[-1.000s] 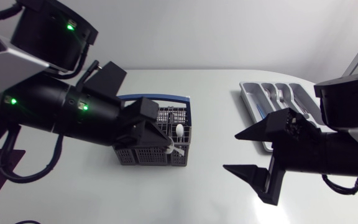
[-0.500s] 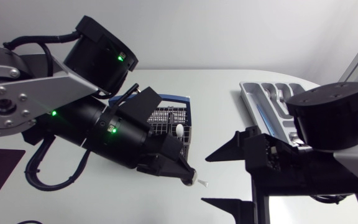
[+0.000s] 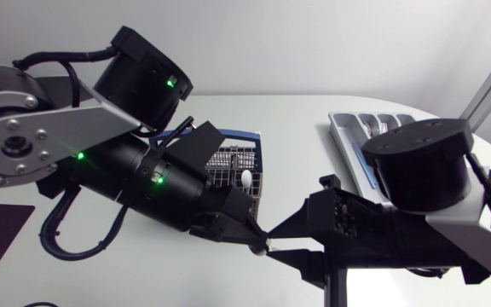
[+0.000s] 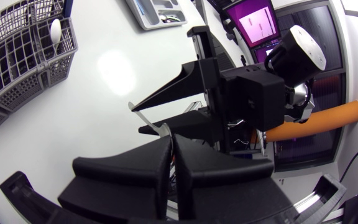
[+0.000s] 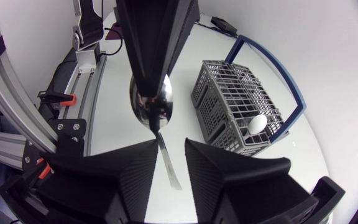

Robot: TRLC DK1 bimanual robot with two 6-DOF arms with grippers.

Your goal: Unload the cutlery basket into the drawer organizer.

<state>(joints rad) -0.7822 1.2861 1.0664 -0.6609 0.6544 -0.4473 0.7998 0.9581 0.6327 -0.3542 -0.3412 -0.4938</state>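
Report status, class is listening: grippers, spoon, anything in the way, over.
Left gripper shut on spoon bowl. Right gripper open around the handle. Spoon out of basket, short of organizer. Path looks clear.

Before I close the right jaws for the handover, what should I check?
1. Left jaws shut on the spoon bowl: ok.
2. Spoon handle lies between the right jaws: ok.
3. Right jaws open, gaps on both sides of the handle: ok.
4. Free slot in the organizer: cannot tell, my right arm hides most of it.
5. Basket emptied: not ok, a white item is inside.
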